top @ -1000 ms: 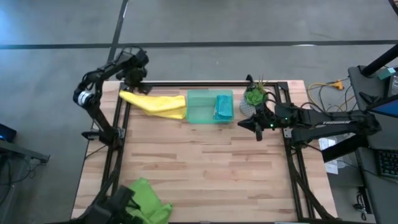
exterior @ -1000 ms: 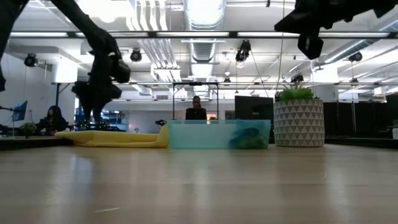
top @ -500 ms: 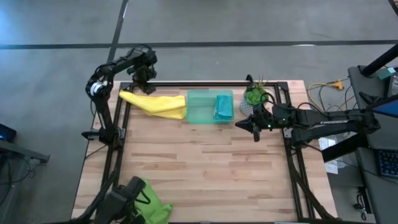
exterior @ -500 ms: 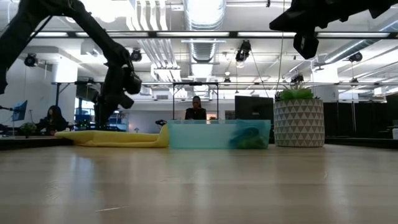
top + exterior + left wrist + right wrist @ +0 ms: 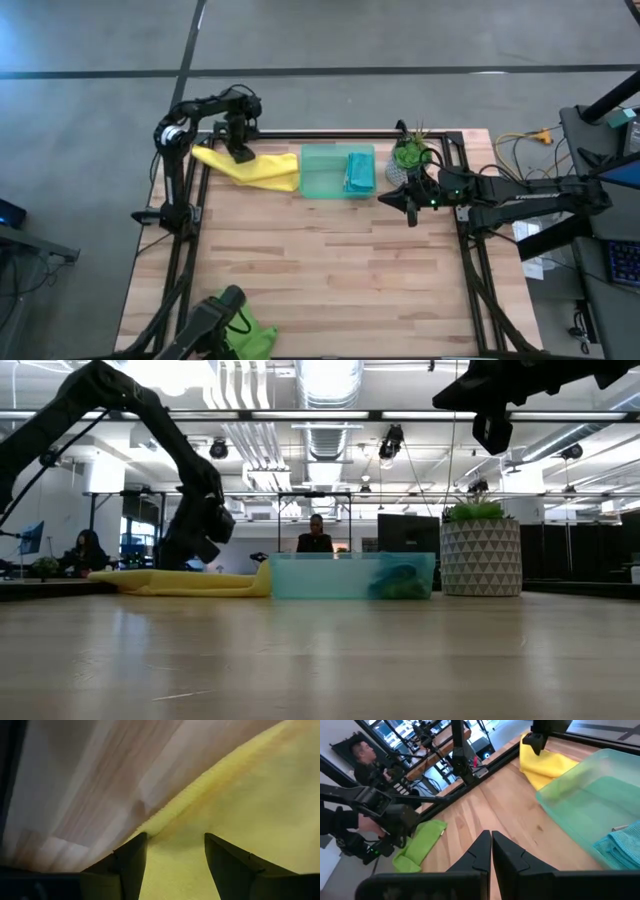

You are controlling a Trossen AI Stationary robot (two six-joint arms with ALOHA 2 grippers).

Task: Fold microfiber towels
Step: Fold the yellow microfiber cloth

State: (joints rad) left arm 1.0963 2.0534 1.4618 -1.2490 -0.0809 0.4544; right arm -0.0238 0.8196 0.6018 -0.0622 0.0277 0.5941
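A yellow towel (image 5: 257,167) lies bunched on the table at the far left, one end against the translucent green tray (image 5: 325,172). A folded teal-blue towel (image 5: 360,171) lies in the tray. A lime green towel (image 5: 250,338) lies at the near left corner, partly hidden. My left gripper (image 5: 240,152) is open, pointing down, its fingers (image 5: 131,862) astride the yellow towel's far edge (image 5: 170,810). My right gripper (image 5: 411,208) is shut and empty, high above the table to the right of the tray. My left gripper stands with open fingers over the yellow towel's far edge (image 5: 165,815), coming from above. I cannot tell whether the fingertips touch the cloth.
A potted plant (image 5: 408,155) stands at the far right, beside the tray. A dark device (image 5: 215,315) stands over the lime towel at the near left corner. A person (image 5: 362,752) shows beyond the table. Bare wood (image 5: 330,260) spans the middle.
My left gripper has gone from above the yellow towel's far edge a little toward the right, then down and toward the near edge, onto the yellow towel. The dark device at the near left corner has shifted right over the lime towel.
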